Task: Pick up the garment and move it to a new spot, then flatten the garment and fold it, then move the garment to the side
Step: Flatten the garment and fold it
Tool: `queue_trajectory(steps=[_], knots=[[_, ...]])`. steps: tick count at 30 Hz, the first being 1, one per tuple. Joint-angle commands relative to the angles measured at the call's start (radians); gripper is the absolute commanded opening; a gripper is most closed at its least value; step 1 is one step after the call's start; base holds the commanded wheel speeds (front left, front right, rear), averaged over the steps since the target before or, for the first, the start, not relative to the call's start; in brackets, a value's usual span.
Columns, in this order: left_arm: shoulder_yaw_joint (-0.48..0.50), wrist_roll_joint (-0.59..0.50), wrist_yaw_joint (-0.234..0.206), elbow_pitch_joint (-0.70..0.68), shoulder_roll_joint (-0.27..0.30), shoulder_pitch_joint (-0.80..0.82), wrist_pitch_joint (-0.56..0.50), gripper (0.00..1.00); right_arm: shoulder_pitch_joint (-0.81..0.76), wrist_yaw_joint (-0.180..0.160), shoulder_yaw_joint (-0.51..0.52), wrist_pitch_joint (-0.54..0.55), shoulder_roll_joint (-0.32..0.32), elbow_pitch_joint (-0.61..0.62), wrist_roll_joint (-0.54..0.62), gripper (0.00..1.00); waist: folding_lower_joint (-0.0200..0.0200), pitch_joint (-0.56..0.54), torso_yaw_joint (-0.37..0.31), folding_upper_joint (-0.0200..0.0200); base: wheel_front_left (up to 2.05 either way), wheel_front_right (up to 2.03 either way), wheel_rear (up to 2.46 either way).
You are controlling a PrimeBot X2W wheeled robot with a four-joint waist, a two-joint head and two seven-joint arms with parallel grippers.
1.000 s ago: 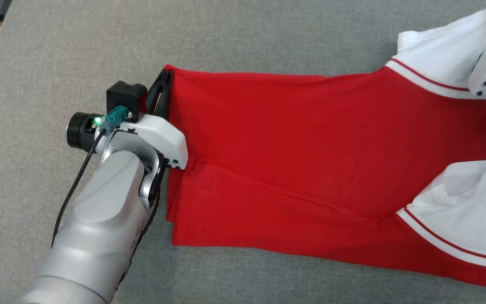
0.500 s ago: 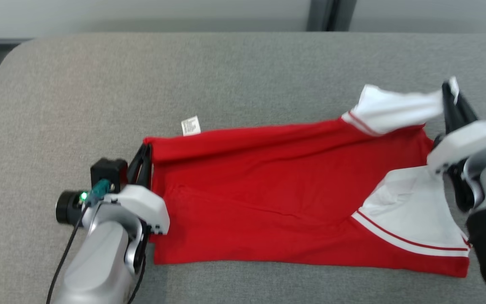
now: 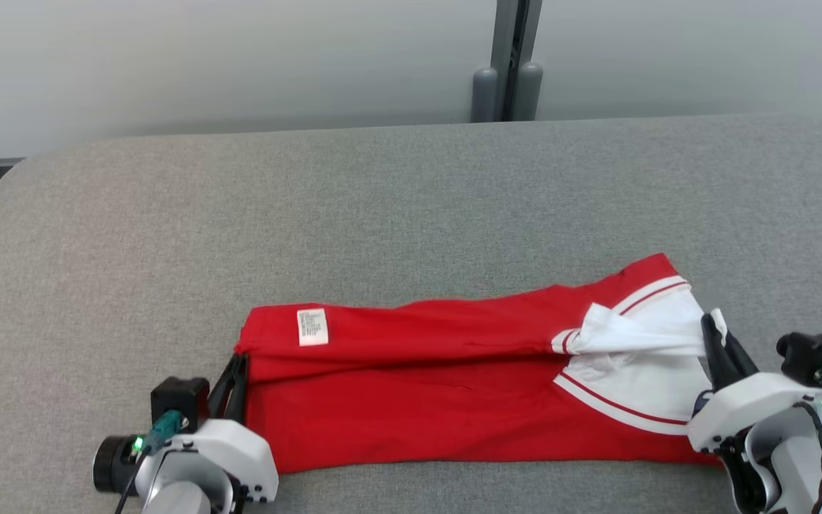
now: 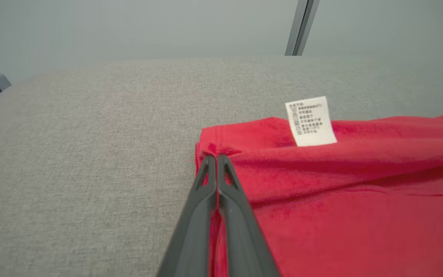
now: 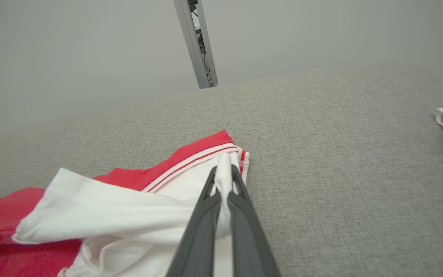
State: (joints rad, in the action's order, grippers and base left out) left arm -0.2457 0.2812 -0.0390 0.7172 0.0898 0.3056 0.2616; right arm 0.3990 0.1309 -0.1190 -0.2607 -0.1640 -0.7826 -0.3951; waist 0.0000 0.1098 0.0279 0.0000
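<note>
You've got the garment (image 3: 454,400) doubled over on the grey pad (image 3: 411,200) at 6 o'clock, left gripper (image 3: 238,363) pinching its red end at 7, right gripper (image 3: 712,330) clamped on its white end at 4.

Garment (image 3: 439,407) on table (image 3: 382,214), between left hand (image 3: 240,359) and right hand (image 3: 708,323)

Red garment (image 3: 454,400), white red-striped sleeves; grey table (image 3: 382,214).
</note>
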Motion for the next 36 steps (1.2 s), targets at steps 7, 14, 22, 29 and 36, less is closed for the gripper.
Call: queue_trajectory(steps=[7,14,22,29,36], knots=[[0.062,-0.031,0.005,-0.001,-0.008,-0.104,0.004,0.0,-0.07,0.0,0.052,-0.006,0.034,-0.023,0.015,1.0,0.0,-0.034,-0.021,0.0,0.0,0.0,0.0],[0.114,-0.098,-0.029,-0.133,-0.016,-0.209,0.004,1.0,-0.101,0.0,0.126,-0.005,0.041,0.058,0.07,1.0,0.0,-0.047,-0.019,0.0,0.0,0.0,0.0],[0.142,-0.151,-0.032,-0.222,-0.025,-0.294,0.004,1.0,-0.087,0.0,0.111,-0.005,0.045,0.031,0.098,1.0,0.0,-0.035,0.004,0.0,0.0,0.0,0.0],[0.143,-0.163,-0.024,-0.223,-0.034,-0.278,0.004,1.0,-0.001,0.0,0.063,0.01,0.023,-0.133,0.09,1.0,0.0,0.0,0.04,0.0,0.0,0.0,0.0],[0.147,-0.159,-0.017,-0.206,-0.037,-0.257,0.004,1.0,0.065,0.0,0.007,0.105,0.03,-0.278,0.057,1.0,0.0,0.026,0.053,0.0,0.0,0.0,0.0]])
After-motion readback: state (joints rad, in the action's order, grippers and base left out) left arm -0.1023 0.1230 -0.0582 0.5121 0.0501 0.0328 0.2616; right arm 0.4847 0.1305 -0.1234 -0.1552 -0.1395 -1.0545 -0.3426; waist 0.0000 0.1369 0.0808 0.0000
